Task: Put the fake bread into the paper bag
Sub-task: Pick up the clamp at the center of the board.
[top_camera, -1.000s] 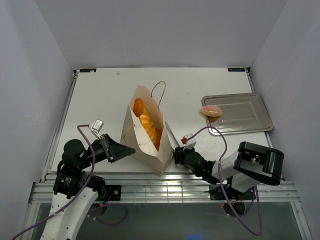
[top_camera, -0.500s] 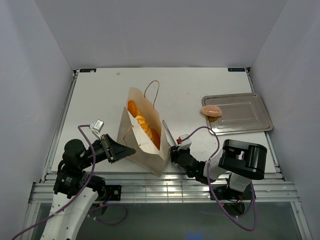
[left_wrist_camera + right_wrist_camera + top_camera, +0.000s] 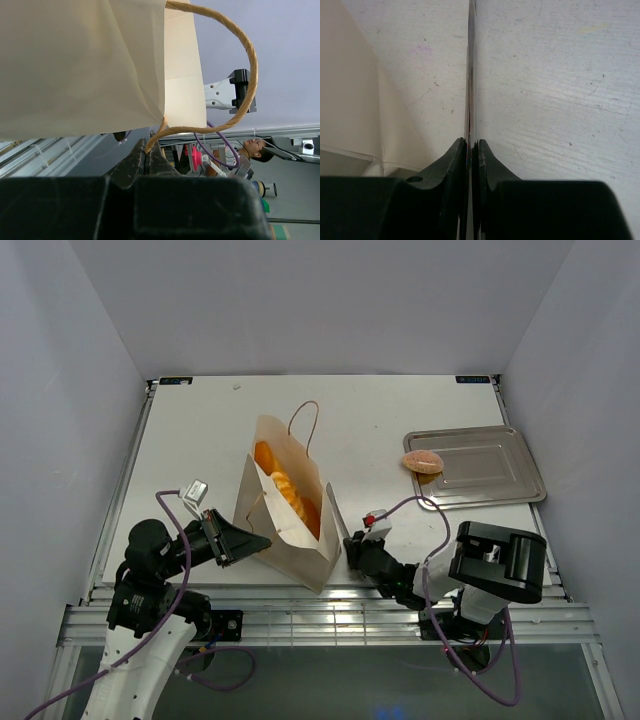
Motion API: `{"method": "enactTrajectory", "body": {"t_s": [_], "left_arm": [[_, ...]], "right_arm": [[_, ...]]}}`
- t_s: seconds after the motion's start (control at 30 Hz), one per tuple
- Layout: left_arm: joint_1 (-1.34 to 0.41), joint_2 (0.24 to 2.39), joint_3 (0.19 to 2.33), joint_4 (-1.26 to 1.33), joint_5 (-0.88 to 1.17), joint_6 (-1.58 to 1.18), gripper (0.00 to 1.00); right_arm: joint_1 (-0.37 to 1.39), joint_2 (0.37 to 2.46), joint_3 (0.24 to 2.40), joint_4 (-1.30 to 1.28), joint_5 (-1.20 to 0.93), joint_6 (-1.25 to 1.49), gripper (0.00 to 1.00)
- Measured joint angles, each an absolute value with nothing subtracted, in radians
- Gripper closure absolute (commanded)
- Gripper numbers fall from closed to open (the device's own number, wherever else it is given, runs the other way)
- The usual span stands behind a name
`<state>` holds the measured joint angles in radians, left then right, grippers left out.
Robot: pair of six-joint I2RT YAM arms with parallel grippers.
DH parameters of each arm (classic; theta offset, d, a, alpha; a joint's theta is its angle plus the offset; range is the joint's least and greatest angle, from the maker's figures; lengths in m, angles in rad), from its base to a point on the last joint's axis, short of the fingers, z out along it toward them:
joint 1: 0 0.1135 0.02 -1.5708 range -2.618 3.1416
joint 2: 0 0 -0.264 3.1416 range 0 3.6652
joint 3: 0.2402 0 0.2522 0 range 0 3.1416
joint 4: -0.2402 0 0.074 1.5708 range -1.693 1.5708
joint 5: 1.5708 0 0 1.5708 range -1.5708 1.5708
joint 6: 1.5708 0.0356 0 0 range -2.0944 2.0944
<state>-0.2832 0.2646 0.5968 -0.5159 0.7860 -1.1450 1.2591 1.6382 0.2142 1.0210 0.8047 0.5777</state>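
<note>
At the 8 o'clock corner of the table [image 3: 200, 440], the left gripper [image 3: 258, 538] has its fingers pressed together on a brown cord handle [image 3: 250, 65] of the paper bag [image 3: 285, 540], pinching the loop at its lower end. The bag stands just right of that gripper, near the table's 6 o'clock edge. Its mouth is open and its other handle arches off the 12 o'clock rim. Inside lies the bread [image 3: 290, 495], several golden-orange pieces stacked along the bag's length. At the bag's 4 o'clock corner the right gripper [image 3: 347, 540] is pinched shut on the tongs [image 3: 469, 75], a thin metal strip seen edge-on between its jaws. The strip runs toward 12 o'clock just beside the bag's wall; I cannot tell whether it touches the wall. Well apart, at 2 o'clock from the bag, a pinkish bun [image 3: 423, 461] rests on the 9 o'clock rim of a metal tray [image 3: 500, 465].
</note>
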Motion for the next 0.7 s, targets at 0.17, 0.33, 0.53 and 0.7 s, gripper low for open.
{"method": "enactTrajectory", "body": {"t_s": [0.17,0.33,0.53,0.7], "left_arm": [[-0.283,0.260,0.597,-0.516,0.785,-1.145,1.00],[-0.283,0.257,0.597,-0.516,0.785,-1.146,1.00],[-0.283,0.257,0.597,-0.516,0.784,-1.146,1.00],[-0.283,0.245,0.597,-0.516,0.782,-1.151,1.00]], "right_arm": [[1.201,1.469,0.226,0.768,0.726,0.624,0.92],[1.049,1.213,0.231,0.467,0.633,0.640,0.92],[0.889,0.937,0.307,0.163,0.496,0.647,0.92],[0.809,0.794,0.387,-0.009,0.416,0.657,0.92]]}}
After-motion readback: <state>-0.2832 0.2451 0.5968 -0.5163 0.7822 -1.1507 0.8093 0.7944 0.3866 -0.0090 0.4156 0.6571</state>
